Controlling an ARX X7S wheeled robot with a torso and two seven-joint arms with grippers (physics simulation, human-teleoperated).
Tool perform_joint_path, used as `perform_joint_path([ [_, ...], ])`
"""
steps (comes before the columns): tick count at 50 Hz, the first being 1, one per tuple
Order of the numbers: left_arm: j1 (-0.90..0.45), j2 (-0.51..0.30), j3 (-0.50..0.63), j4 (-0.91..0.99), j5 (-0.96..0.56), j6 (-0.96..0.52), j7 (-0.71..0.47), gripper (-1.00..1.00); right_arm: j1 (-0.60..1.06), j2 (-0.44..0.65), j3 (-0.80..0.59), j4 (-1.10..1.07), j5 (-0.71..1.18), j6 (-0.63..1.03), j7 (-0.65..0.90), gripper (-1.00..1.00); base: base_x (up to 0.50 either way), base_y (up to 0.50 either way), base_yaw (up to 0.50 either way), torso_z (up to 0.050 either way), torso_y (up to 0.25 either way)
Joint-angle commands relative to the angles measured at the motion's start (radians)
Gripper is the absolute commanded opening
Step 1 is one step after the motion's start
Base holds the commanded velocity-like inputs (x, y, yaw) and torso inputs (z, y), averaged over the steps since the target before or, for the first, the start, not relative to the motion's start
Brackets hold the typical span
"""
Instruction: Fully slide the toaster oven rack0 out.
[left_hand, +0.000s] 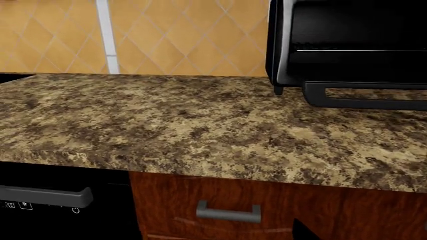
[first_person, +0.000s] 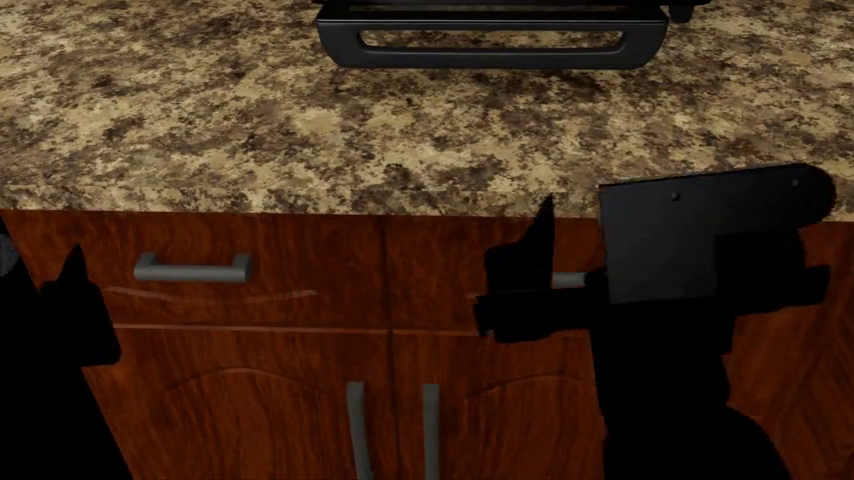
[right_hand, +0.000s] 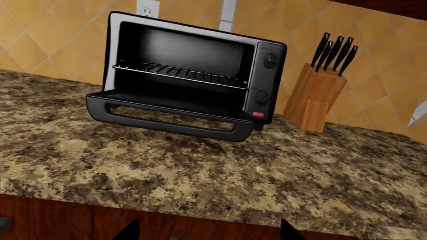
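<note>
The toaster oven (right_hand: 193, 75) stands glossy black on the counter with its door folded down and the loop handle (right_hand: 173, 122) toward me. The rack0 (right_hand: 180, 75) is a thin silvery wire shelf sitting inside the cavity. In the left wrist view it shows as a pale line (left_hand: 360, 50). My right gripper (right_hand: 208, 232) is open and empty, low in front of the counter edge, well short of the oven. It shows in the head view (first_person: 567, 285) against the cabinets. My left gripper (first_person: 54, 300) is down at the far left, with jaws apart and empty.
The speckled granite counter (first_person: 267, 120) lies between me and the oven. A wooden knife block (right_hand: 319, 95) stands right of the oven. Brown cabinets with a drawer handle (first_person: 194, 268) are below. A black dishwasher (left_hand: 47, 200) is at the left.
</note>
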Motion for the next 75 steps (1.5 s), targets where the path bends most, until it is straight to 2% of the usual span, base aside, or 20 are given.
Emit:
perform_joint_path([
  [1,-0.547,-0.206,-0.069,-0.138,-0.823,-0.397,-0.531,1.00,0.578,0.151,0.006,0.133,0.773,0.327,0.477,1.00,0.00,0.00,0.00,0.000,0.000],
  [2,-0.562,-0.207,-0.081,-0.171,-0.973,-0.395,-0.572,1.00,0.593,0.152,0.009,0.162,0.855,0.327,0.506,1.00,0.00,0.00,0.00,0.000,0.000],
  [3,-0.594,-0.224,-0.063,-0.195,-1.021,-0.395,-0.600,1.00,0.622,0.159,-0.009,0.183,0.865,0.323,0.515,1.00,0.00,0.00,0.00,0.000,0.000],
  [8,-0.690,-0.240,-0.010,-0.301,-1.090,-0.381,-0.645,1.00,0.738,0.165,-0.050,0.298,0.922,0.320,0.549,1.00,0.00,0.00,0.00,0.000,0.000],
  [14,-0.812,-0.246,0.073,-0.398,-1.073,-0.356,-0.607,1.00,0.853,0.157,-0.112,0.418,0.918,0.294,0.538,1.00,0.00,0.00,0.00,0.000,0.000],
  [19,-0.848,-0.258,0.121,-0.427,-1.013,-0.320,-0.540,1.00,0.879,0.166,-0.201,0.431,0.888,0.262,0.506,1.00,0.44,0.30,0.00,0.000,0.000],
  [28,-0.859,-0.266,0.122,-0.440,-1.046,-0.310,-0.556,1.00,0.898,0.170,-0.259,0.447,0.874,0.227,0.488,1.00,0.27,0.50,0.00,0.000,0.000],
  [46,-0.839,-0.297,0.131,-0.419,-1.079,-0.285,-0.582,1.00,0.886,0.174,-0.250,0.470,0.921,0.228,0.521,1.00,0.38,0.43,0.00,0.000,0.000],
  [75,-0.823,-0.321,0.183,-0.395,-1.099,-0.248,-0.581,1.00,0.878,0.217,-0.237,0.463,1.010,0.228,0.583,1.00,0.50,0.15,0.00,0.000,0.001],
])
